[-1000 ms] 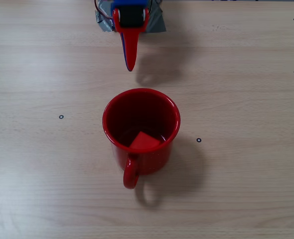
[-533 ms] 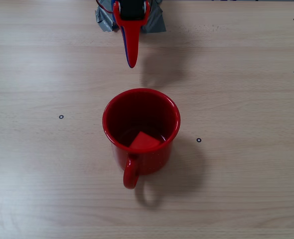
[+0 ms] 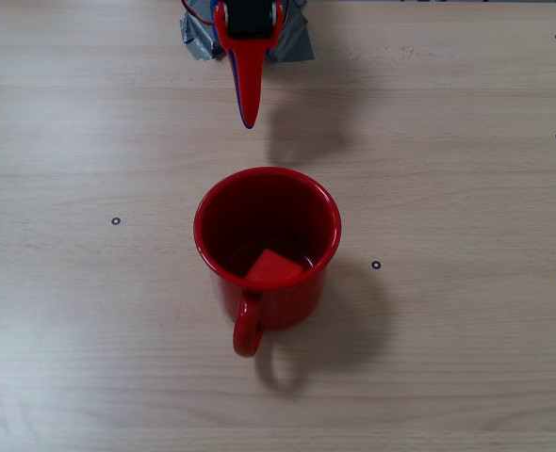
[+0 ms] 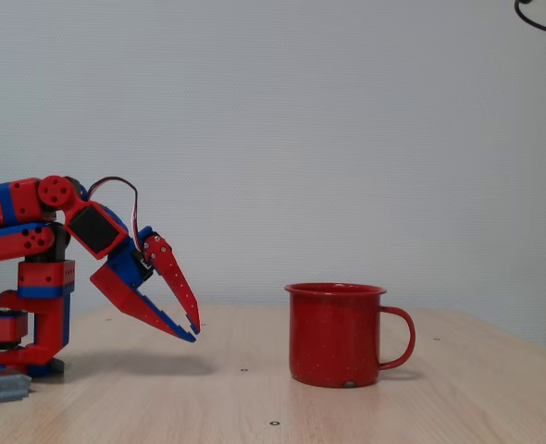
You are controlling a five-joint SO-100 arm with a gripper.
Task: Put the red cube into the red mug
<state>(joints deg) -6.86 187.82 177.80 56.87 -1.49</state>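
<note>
Table [image 3: 466, 377]: pale wood-grain top carrying everything; small dark dot markers are scattered on it, and a grey taped patch [image 3: 297, 42] sits at the far edge under the arm's base.

Arm [image 4: 32, 240]: red and blue, folded back near the far edge in the overhead fixed view, at the left end of the table in the side fixed view.

Red mug [image 3: 267, 247]: large, glossy, faintly speckled, upright near the table's centre, mouth open upward, interior dark red. Its loop handle [image 3: 247, 326] points toward the near edge, away from the arm. Also seen side-on [image 4: 336, 333], well apart from the arm.

End effector [image 4: 192, 330]: long tapered red fingers angled down toward the table and toward the mug, tips nearly together with only a narrow gap, holding nothing. From above [image 3: 247, 121] it lies on the mug's far side, its long axis running roughly in line with the mug's centre and handle.

Red cube [image 3: 274, 267]: small, bright red, sharp-edged, lying inside the mug on its floor, against the wall nearest the handle, one corner pointing toward the end effector. Hidden by the mug wall in the side view.

Judgement: placement looks complete; no grasp remains.
</note>
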